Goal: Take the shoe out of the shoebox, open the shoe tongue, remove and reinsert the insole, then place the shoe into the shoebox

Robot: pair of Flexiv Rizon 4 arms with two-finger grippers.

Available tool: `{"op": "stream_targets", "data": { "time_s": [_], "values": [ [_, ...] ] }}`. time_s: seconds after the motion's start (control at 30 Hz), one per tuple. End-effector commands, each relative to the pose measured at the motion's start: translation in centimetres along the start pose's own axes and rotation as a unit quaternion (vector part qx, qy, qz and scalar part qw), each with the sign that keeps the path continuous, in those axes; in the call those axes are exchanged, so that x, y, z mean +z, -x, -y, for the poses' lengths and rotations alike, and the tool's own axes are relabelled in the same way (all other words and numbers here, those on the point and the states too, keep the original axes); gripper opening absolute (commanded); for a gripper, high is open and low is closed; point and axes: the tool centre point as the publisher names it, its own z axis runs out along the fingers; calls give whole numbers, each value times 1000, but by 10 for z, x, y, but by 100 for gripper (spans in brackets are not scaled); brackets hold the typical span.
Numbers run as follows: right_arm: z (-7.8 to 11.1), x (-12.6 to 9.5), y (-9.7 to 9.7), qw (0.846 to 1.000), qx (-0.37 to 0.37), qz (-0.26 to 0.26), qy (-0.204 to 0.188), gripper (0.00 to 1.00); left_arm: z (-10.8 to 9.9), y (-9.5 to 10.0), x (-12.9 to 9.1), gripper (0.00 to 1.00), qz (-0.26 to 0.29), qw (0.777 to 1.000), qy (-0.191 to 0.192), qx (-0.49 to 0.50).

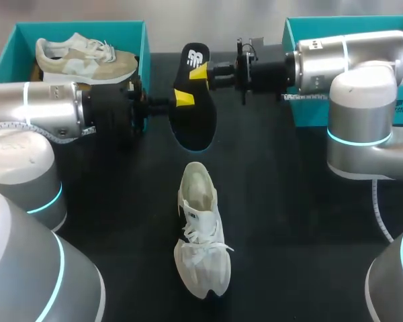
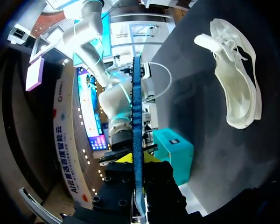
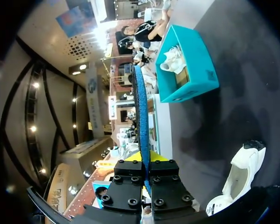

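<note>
The black table [image 1: 289, 221] carries the white sneaker [image 1: 201, 231] at its centre, well apart from the teal shoebox [image 1: 80, 28] at the far left, which holds a beige sneaker [image 1: 84, 59]. Beyond the white sneaker, the black insole [image 1: 193, 117] is held flat. The left gripper [image 1: 183, 99] and the right gripper [image 1: 201, 70] are each clamped on it.

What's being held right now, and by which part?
The insole, by both grippers: the left gripper clamps its side edge near the middle, the right gripper its edge near the logo end.
</note>
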Motion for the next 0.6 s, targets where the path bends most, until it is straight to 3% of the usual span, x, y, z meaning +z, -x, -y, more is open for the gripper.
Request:
{"op": "stream_targets", "data": {
  "time_s": [0.03, 0.27, 0.6],
  "values": [
    [2, 0, 0, 1000, -4, -10, 6, 100, -3, 1, 3, 0, -1, 1000, -1, 2],
    [11, -13, -2, 1000, -4, -12, 17, 100, -3, -1, -12, 0, -8, 1000, 1, -19],
    [25, -32, 5, 1000, 2, -3, 30, 100, -2, -2, -48, 0, -11, 991, -6, -129]
  ]
}}
